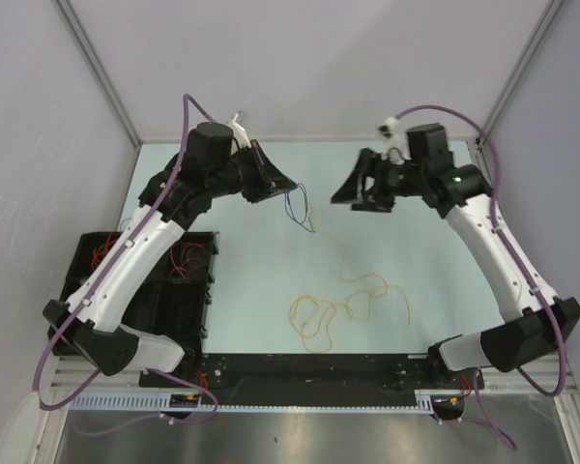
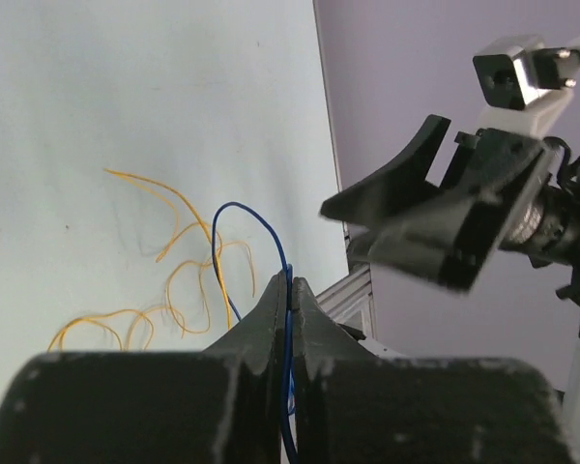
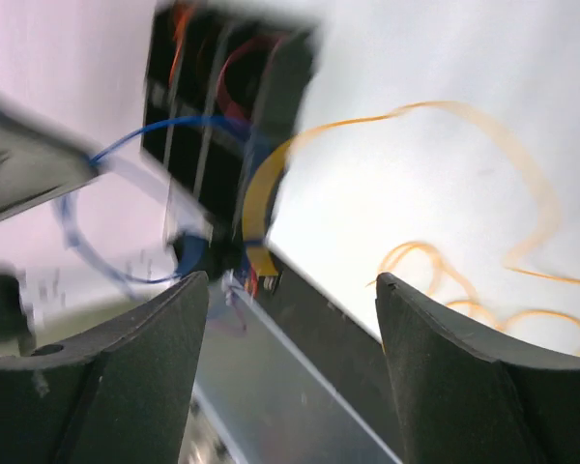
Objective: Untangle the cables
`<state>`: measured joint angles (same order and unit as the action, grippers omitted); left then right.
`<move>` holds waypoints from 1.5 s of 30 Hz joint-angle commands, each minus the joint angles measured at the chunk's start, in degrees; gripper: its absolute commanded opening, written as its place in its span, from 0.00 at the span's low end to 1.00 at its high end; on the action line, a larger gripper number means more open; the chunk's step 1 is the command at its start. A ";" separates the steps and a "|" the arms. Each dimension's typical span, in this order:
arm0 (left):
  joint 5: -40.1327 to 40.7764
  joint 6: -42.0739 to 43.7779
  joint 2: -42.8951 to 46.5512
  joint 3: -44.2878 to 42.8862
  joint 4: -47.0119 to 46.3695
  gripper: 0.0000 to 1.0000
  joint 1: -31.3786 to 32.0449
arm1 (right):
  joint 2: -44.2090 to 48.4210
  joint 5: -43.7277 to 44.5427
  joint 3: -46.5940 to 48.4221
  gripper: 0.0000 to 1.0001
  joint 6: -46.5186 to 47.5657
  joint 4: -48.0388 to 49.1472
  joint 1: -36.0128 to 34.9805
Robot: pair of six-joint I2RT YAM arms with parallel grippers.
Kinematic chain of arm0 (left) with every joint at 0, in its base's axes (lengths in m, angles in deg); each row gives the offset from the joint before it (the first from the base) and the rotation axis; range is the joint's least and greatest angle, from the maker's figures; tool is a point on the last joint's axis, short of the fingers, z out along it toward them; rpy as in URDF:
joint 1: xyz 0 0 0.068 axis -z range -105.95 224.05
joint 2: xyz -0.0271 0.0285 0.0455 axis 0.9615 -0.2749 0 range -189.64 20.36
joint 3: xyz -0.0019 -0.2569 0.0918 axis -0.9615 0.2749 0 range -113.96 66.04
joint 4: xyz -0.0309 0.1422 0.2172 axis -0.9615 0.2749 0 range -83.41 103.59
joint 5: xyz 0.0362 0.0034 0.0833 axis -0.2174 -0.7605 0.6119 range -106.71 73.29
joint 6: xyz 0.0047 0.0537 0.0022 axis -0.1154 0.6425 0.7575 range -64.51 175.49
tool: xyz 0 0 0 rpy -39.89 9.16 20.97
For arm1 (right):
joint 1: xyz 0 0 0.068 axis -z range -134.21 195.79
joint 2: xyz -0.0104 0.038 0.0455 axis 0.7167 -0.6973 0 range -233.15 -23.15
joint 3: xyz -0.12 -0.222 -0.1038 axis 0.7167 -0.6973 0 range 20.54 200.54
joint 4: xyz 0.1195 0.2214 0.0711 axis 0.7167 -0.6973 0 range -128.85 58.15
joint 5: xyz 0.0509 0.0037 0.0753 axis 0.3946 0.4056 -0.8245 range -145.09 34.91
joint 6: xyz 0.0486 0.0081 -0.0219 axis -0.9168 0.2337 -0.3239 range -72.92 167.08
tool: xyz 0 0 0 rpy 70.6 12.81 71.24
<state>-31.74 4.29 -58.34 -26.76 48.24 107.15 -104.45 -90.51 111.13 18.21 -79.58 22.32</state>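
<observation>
The blue cable (image 2: 238, 204) is pinched tight by the left gripper (image 2: 290, 285), the right gripper (image 3: 290, 280) is held wide open, and the yellow-orange cable (image 3: 256, 193) is seen lying below both.

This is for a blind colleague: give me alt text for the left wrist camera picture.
The left gripper is shut on a dark blue cable that loops up from its jaws. Yellow-orange cables curl on the pale table beyond, and the right gripper hangs in the air at right.
</observation>
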 commanded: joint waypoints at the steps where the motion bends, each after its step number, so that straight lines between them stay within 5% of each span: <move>1: -4.57 3.38 0.03 -2.39 -0.07 0.00 -1.28 | 5.71 -0.26 -6.99 0.75 -8.75 3.43 10.00; 16: -10.99 6.90 -2.78 -6.61 -2.19 0.00 -1.81 | -8.69 0.70 -9.20 0.72 -6.38 -2.20 5.27; 27: -14.24 9.10 -3.48 -8.90 -2.89 0.00 -1.90 | -15.64 -0.44 -9.20 0.74 -25.96 3.24 5.01; 36: -14.94 10.59 -4.01 -11.61 -1.57 0.00 -1.90 | -15.21 -3.69 -10.07 0.75 -27.12 20.11 4.39; 45: -16.61 12.61 -4.80 -11.36 -1.48 0.00 -1.90 | -13.98 -10.81 -10.96 0.73 -45.13 20.74 5.27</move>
<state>-45.97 14.67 -62.73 -36.44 47.24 105.51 -120.56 -96.80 100.13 -17.41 -61.52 28.27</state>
